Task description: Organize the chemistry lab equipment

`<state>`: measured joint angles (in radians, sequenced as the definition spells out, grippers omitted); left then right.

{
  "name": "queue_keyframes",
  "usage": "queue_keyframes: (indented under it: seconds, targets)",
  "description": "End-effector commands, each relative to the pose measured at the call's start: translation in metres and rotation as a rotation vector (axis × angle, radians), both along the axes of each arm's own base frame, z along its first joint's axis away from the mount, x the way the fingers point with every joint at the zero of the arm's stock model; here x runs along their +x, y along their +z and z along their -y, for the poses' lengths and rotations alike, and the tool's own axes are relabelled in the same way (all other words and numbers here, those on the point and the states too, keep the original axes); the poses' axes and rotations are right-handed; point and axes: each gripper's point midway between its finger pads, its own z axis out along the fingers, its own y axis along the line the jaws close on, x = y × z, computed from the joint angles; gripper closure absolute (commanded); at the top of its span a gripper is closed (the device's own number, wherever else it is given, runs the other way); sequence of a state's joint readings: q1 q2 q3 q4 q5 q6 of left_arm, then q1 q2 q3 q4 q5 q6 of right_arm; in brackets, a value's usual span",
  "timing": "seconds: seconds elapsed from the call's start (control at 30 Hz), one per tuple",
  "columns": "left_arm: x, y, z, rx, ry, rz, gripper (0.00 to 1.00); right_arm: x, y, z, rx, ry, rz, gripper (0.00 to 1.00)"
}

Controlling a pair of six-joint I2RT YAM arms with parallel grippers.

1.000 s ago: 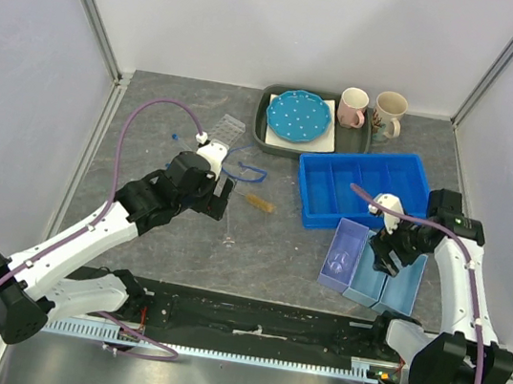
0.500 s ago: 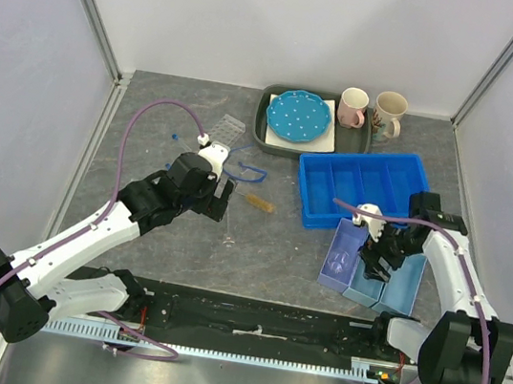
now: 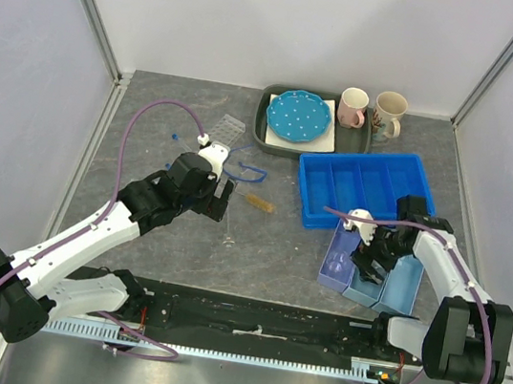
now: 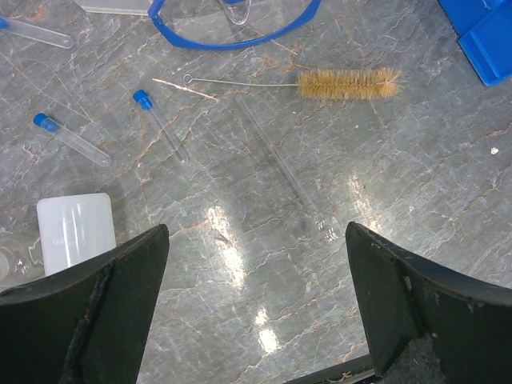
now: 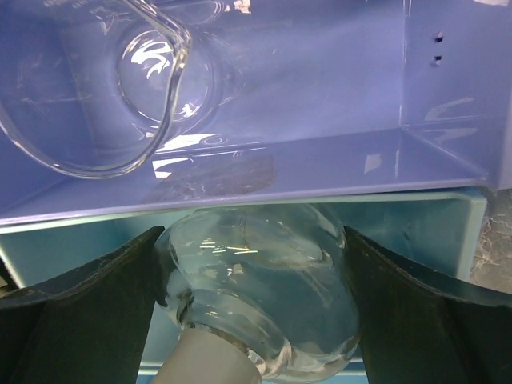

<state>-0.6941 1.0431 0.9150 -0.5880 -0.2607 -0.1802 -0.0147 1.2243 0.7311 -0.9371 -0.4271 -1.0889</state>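
My left gripper is open and empty, hovering over the table. Ahead of it lie a clear glass rod, a tan-bristled tube brush, two blue-capped tubes and a pair of blue-framed safety glasses. A white bottle lies by the left finger. A clear test-tube rack sits farther back. My right gripper is opening around a round clear glass flask, low over the light blue bin. A clear glass vessel lies in the lavender bin.
A blue divided tray sits behind the small lavender bin and light blue bins. A dark tray at the back holds the blue dotted plate. Two mugs stand beside it.
My right gripper has moved left and nearer with the flask, still over the bins. The left arm has hardly moved.
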Motion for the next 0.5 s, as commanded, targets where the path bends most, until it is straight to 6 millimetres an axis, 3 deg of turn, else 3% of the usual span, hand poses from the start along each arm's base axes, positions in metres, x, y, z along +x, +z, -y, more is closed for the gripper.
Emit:
queue_keyframes:
  seconds: [0.0,0.2,0.47]
  targets:
    - [0.006,0.005,0.001,0.014,-0.012,0.040,0.03,0.011,-0.008,0.001,-0.017,-0.001,0.047,0.02]
    - [0.006,0.005,0.001,0.013,-0.012,0.041,0.03,0.012,0.003,-0.001,-0.030,0.015,0.063,0.02]
    - [0.006,0.006,0.001,0.012,-0.011,0.044,0.03,0.025,0.045,-0.001,-0.032,0.006,0.124,0.02]
